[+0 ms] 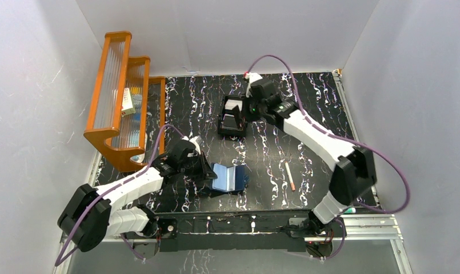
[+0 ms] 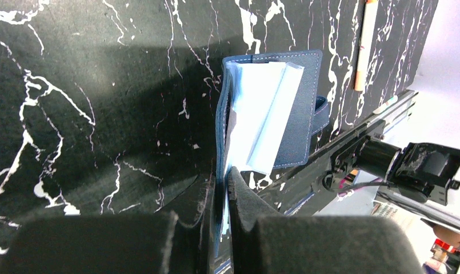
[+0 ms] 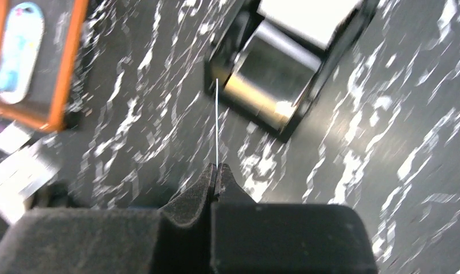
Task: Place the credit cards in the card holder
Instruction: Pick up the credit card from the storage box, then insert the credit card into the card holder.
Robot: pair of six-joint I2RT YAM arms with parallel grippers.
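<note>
**One card pinched at the box, card holder held open near the front edge**

The right gripper [image 3: 217, 166] has its fingers pressed almost fully together on a credit card [image 3: 216, 120]. We see the card edge-on, as a thin pale line running out from the tips. Its far end reaches the near corner of the black box [image 3: 284, 123], and we cannot tell whether it has cleared the rim. A white card [image 3: 310, 17] lies inside the box.

The left gripper [image 2: 224, 171] is closed slightly less far on one flap of the card holder [image 2: 299, 108] and holds that flap upright. The other flap lies flat on the table [image 1: 330, 103] with its pale blue lining facing up. From above, the card holder sits open near the front edge, well apart from the box. A thin stick [image 1: 290, 176] lies to its right.

We judge the main risk to be the grip on the card. It is held by a narrow strip of one edge, so it could swivel or slide out on the way across. If it arrives tilted, it would likely catch on the slot lip and bend, or shove the soft holder sideways. The raised flap could also slip from the left fingers and fold shut over the slots.
</note>
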